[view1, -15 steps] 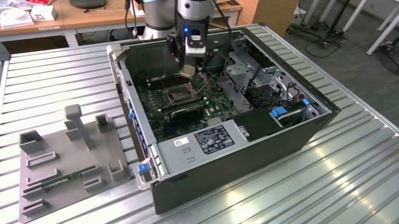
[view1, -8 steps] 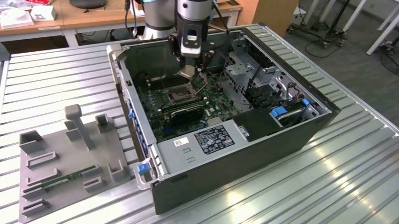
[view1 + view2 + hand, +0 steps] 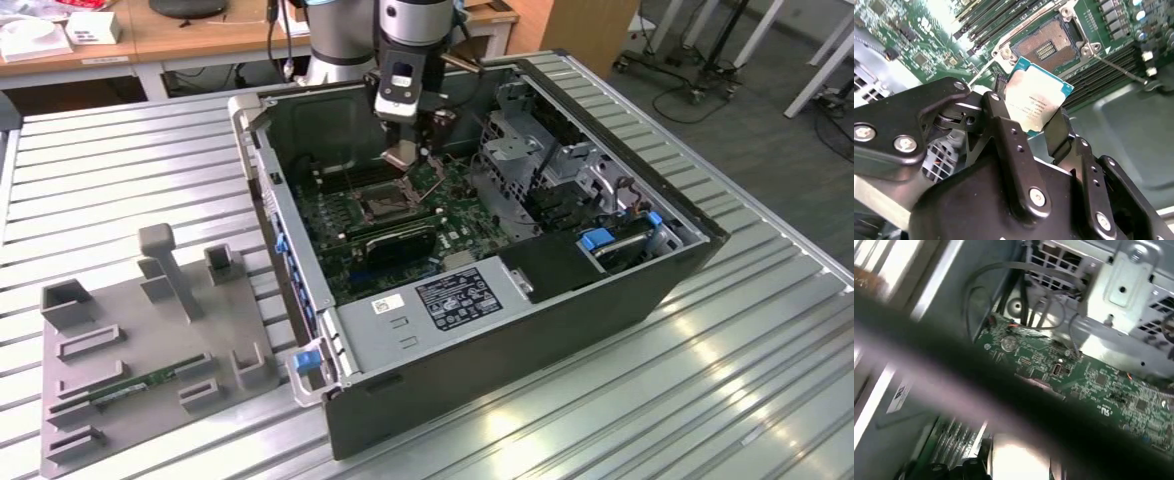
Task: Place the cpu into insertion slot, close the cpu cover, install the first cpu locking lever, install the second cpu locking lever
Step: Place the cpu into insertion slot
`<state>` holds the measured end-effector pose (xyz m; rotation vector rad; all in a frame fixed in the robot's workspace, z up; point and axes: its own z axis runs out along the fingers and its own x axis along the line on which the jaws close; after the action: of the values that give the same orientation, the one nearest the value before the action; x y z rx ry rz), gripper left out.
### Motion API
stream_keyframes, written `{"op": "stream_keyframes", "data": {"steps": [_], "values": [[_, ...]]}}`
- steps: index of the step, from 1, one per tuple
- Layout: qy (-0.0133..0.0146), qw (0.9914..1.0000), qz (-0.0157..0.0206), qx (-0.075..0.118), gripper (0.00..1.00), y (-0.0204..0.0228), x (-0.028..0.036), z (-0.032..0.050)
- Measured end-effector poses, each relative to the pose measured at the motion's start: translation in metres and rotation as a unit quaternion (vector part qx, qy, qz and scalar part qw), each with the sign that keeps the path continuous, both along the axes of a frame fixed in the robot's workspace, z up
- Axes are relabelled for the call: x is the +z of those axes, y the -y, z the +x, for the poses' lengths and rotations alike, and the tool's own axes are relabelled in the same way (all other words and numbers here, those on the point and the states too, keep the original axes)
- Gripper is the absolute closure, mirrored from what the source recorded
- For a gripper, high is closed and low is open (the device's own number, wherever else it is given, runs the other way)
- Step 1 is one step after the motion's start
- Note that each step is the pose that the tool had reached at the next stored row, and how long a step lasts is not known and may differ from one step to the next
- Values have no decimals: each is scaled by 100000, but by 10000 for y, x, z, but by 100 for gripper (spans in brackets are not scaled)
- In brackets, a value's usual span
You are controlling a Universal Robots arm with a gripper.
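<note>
One step is in hand, the first: the gripper [image 3: 1026,114] clamps the cpu [image 3: 1040,92], tilted, near the bare insertion slot [image 3: 1046,46]; seating likely needs levelling.

— What lies under the gripper [image 3: 404,160]?
— A green motherboard [image 3: 454,200] inside an open computer case [image 3: 534,340], with a labelled power supply [image 3: 441,297] a little away from the gripper.
— And farther off?
— A grey fixture tray [image 3: 147,340] on the ribbed tabletop [image 3: 694,400], well apart from the gripper, holding a green memory stick [image 3: 147,383].
</note>
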<state>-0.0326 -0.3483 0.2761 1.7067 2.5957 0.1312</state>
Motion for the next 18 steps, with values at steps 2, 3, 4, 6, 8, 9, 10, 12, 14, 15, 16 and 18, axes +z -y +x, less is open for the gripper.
{"op": "stream_keyframes", "data": {"steps": [2,3,4,6,8,9,10,12,14,15,16,18], "values": [[-1,99983,0,-1828,46,0,-3,0],[-1,99963,-1,-2721,46,0,-5,0],[-2,99934,2,-3626,46,0,-6,0],[-1,99853,2,-5423,46,0,-10,0],[-2,99734,3,-7295,46,0,-13,0],[-3,99664,-1,-8193,46,0,-14,0],[-2,99586,1,-9085,46,0,-15,0],[-1,99407,1,-10872,46,0,-17,0],[-3,99194,2,-12675,46,0,-20,0],[-1,99080,1,-13537,46,0,-21,0],[-4,98973,-4,-14294,46,0,-21,0],[-7,98917,-6,-14676,46,1,-21,0]]}}
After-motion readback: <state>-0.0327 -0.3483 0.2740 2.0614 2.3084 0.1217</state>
